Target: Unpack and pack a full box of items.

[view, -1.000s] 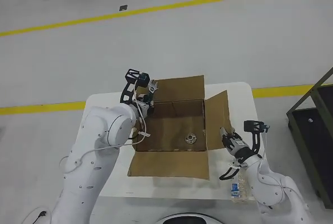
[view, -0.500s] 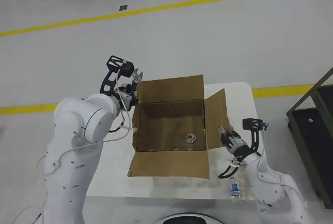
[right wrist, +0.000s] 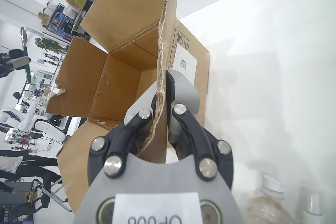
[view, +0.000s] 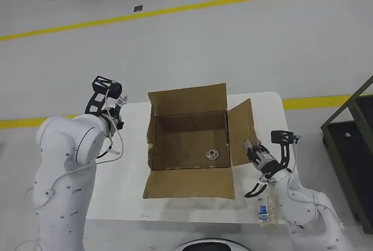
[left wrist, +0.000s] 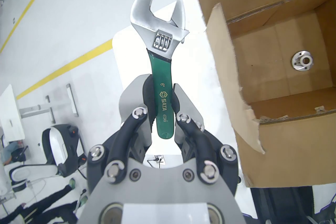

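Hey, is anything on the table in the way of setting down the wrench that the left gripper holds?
Nothing visible does. The left gripper holds the wrench outside the box, near the table's far left corner, and the strip of table beside the box's left wall looks bare.

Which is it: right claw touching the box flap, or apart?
Touching. The right wrist view shows the right claw shut on the flap, one finger each side.

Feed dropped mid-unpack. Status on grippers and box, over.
Left gripper shut on wrench, outside box. Right gripper shut on box flap. One flange on box floor. Bottle on table, apart from box.
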You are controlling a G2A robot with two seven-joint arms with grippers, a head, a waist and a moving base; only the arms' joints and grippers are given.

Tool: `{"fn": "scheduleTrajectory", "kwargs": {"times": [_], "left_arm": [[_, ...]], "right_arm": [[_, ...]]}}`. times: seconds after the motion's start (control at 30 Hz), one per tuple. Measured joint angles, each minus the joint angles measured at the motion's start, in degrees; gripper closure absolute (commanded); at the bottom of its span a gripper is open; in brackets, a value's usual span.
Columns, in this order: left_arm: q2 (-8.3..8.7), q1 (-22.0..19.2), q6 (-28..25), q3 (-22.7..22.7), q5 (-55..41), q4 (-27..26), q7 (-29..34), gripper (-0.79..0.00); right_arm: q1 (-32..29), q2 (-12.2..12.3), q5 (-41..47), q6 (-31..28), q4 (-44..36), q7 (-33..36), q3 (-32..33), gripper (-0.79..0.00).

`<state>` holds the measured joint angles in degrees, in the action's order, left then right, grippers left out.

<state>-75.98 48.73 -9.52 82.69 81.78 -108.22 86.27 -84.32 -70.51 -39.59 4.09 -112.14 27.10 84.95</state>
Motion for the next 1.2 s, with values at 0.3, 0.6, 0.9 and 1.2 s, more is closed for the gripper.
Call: {"fn": "scheduleTrajectory", "kwargs": {"times": [0.3,0.6,0.9,1.2], "left_arm": [[0.85,6.4,0.3,2.9,2.3,-2.5,1.7,0.000],[1.01,14.7,5.6,2.4,2.1,-3.7,1.7,0.000],[1.01,19.4,9.9,1.6,3.2,-2.5,1.7,0.000],[0.96,22.7,9.6,0.8,0.2,-1.1,-1.7,0.000]], "right_arm": [[1.2,0.0,0.5,-0.1,1.0,-0.1,-0.6,0.000],[1.5,0.1,0.4,-0.4,1.4,0.5,-0.7,0.000],[1.0,0.3,0.0,0.1,0.6,1.3,0.2,0.000],[1.4,0.5,0.2,0.1,0.8,1.5,0.6,0.000]]}}
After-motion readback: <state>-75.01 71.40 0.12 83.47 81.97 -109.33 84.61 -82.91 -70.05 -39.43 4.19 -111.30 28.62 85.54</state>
